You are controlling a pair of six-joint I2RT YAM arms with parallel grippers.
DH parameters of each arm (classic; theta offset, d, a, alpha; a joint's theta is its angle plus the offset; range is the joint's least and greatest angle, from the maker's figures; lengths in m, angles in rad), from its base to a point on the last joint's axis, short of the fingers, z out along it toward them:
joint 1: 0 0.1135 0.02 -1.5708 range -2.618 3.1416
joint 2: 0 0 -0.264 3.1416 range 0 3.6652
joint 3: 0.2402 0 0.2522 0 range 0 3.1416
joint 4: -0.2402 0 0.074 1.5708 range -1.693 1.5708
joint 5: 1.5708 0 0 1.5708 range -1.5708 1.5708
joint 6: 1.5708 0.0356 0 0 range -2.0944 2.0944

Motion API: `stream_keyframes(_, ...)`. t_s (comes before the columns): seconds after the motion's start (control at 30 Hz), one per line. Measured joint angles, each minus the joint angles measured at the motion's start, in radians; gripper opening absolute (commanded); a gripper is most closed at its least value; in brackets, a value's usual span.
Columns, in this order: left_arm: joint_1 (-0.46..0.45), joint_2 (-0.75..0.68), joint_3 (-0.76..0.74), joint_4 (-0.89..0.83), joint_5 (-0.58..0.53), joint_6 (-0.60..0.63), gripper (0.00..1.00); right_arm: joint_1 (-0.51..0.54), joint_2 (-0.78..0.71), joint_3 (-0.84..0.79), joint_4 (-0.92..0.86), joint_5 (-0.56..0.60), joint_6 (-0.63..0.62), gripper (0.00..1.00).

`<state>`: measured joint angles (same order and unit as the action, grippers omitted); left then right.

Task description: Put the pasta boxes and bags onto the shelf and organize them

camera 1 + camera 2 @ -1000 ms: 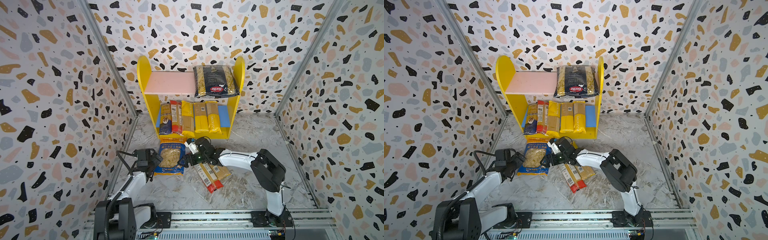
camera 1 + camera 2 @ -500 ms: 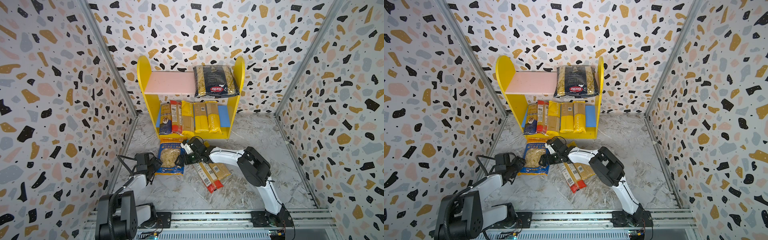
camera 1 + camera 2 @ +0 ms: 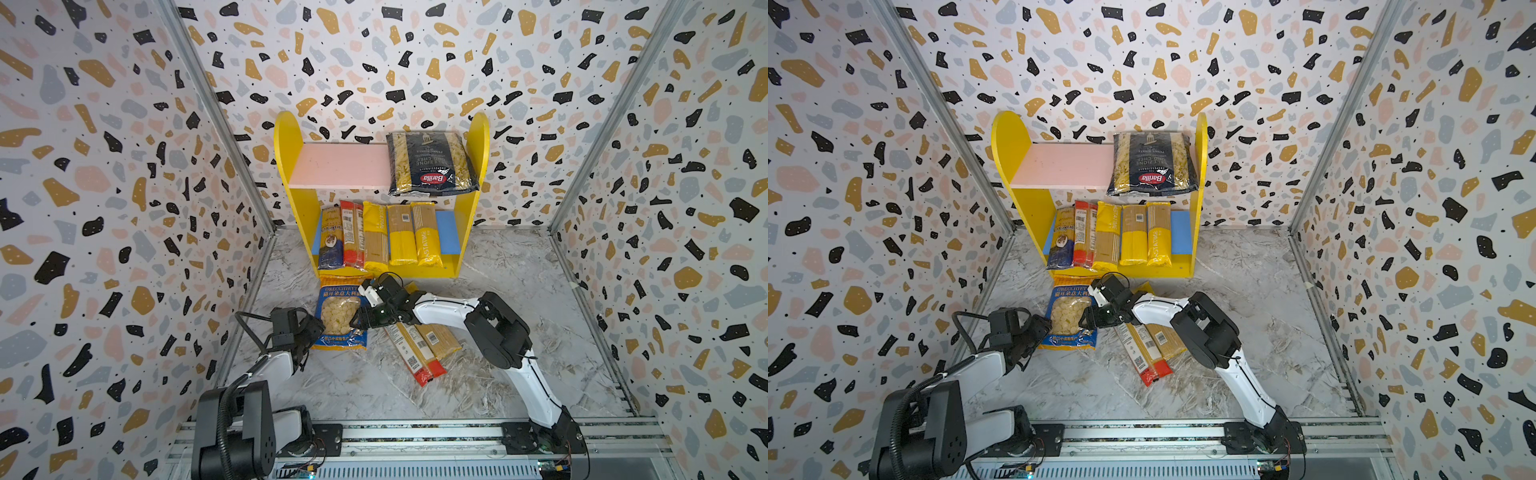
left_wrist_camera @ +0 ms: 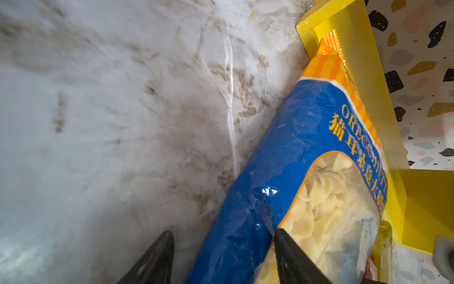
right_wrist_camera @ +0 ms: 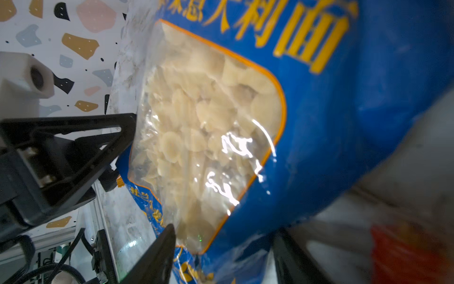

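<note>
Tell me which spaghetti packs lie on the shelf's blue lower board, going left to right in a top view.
dark blue and gold plastic spaghetti pack → narrow red plastic pack → yellow plastic pack with brownish pasta showing → yellow pack with a barcode label → yellow pack with white lettering on its lower half

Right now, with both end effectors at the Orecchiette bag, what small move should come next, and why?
Probably close both end effectors on the bag before any lift. It lies flat on the floor before the shelf; the left end effector straddles one edge with floor showing between one finger and the bag, and the right end effector straddles the opposite edge.
</note>
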<state>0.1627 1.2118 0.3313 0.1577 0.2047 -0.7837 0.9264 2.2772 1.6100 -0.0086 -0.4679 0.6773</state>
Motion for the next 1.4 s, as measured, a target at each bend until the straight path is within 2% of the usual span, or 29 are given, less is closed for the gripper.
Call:
stream_keyframes(0.23, 0.001, 0.002, -0.013, 0.027, 0.023, 0.007, 0.63, 0.003, 0.007, -0.008, 0.022, -0.014, 0.020, 0.15)
stream_keyframes(0.4, 0.000, -0.019, -0.013, -0.002, 0.048, 0.012, 0.66, -0.011, -0.024, -0.101, 0.120, -0.052, 0.040, 0.00)
stream_keyframes(0.67, 0.000, -0.148, -0.013, -0.123, 0.061, 0.020, 0.87, -0.069, -0.147, -0.336, 0.234, -0.171, 0.066, 0.00)
stream_keyframes(0.9, 0.000, -0.204, -0.015, -0.164, 0.112, 0.030, 0.90, -0.106, -0.267, -0.509, 0.310, -0.278, 0.111, 0.00)
stream_keyframes(1.1, -0.001, -0.213, -0.097, -0.108, 0.255, 0.016, 0.92, -0.110, -0.323, -0.579, 0.355, -0.340, 0.156, 0.00)
stream_keyframes(1.27, -0.001, -0.301, -0.168, -0.068, 0.352, -0.022, 0.98, -0.102, -0.342, -0.626, 0.426, -0.381, 0.217, 0.00)
stream_keyframes(1.4, -0.001, -0.395, -0.237, -0.031, 0.415, -0.087, 0.99, -0.090, -0.346, -0.651, 0.489, -0.406, 0.277, 0.00)
